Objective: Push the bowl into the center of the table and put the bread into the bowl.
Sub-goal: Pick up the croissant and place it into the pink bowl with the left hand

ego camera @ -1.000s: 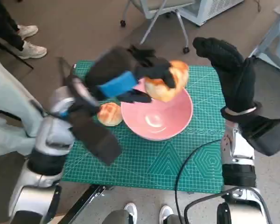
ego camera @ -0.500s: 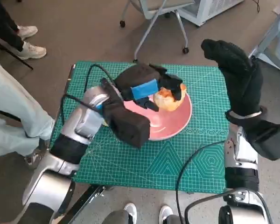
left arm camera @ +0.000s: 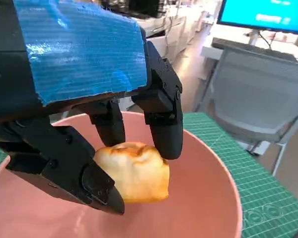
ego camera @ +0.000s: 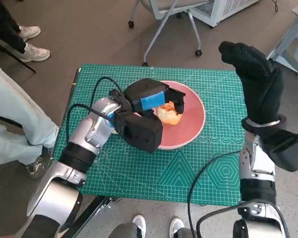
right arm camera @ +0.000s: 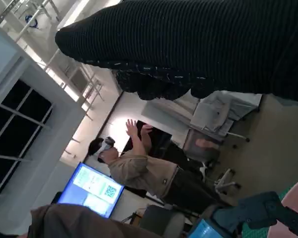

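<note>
Bread roll lowered into the pink bowl, not yet let go

In the head view the pink bowl (ego camera: 188,116) sits near the middle of the frame on the green cutting mat (ego camera: 154,168), so the push looks done. The left hand (ego camera: 151,101) reaches into the bowl, its fingers (left arm camera: 164,124) grasping the bread roll (ego camera: 168,113); the left wrist view shows the roll low inside the bowl, though whether it touches the bottom I cannot tell. What seems left is letting go and lifting the hand clear. The right hand (ego camera: 253,79) is raised at the right of the frame, apart from the bowl, holding nothing; whether its fingers are spread or curled I cannot tell.
</note>
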Controlling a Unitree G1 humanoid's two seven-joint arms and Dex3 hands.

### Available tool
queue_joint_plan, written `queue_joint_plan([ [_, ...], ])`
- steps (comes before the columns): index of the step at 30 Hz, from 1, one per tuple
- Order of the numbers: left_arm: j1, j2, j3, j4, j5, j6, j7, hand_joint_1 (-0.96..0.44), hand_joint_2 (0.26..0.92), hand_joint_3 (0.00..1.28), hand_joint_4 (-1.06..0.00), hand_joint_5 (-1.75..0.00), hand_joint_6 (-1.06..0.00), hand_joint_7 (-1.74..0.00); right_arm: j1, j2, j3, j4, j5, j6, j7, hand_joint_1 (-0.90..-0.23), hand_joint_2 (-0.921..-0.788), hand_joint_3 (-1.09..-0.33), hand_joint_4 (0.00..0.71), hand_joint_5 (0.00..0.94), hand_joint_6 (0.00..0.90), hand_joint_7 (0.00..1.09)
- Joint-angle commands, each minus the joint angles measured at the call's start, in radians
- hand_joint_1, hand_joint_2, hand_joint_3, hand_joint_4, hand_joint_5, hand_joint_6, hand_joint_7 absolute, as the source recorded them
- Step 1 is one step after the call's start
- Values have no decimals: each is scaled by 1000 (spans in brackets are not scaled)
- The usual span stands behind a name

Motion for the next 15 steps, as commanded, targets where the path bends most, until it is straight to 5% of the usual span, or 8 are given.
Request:
queue_joint_plan([
  [1, 3, -14, 6, -1, -17, 56, -28, 2, 921, 125, -651, -1216, -536, -1238, 26, -7, 1, 5, -8, 9, -3, -644, -921, -703, 176, 5, 41, 488],
  [2, 4, -15, 6, -5, -20, 66, -36, 2, 921, 193, -557, -1294, -472, -1323, 26, -7, 1, 4, -8, 9, -3, -644, -921, -703, 176, 5, 42, 486],
  [3, 8, -14, 8, -17, -27, 88, -57, 15, 892, 185, -473, -1124, -416, -1178, 26, -7, 2, 4, -8, 10, -3, -644, -921, -703, 176, 5, 43, 486],
  [5, 20, -8, 15, -55, -43, 139, -107, 33, 851, 118, -290, -483, -341, -561, 24, -6, 3, 5, -9, 11, -2, -644, -921, -703, 176, 5, 44, 482],
  [8, 37, 6, 25, -119, -65, 182, -160, -7, 812, 51, -130, -158, -281, -189, 22, -6, 5, 5, -11, 12, -3, -644, -921, -704, 175, 4, 45, 479],
  [15, 83, 42, 54, -218, -106, 156, -177, -301, 790, 11, -51, -12, -242, -15, 20, -4, 12, 5, -15, 12, -4, -639, -921, -708, 174, 2, 46, 474],
])
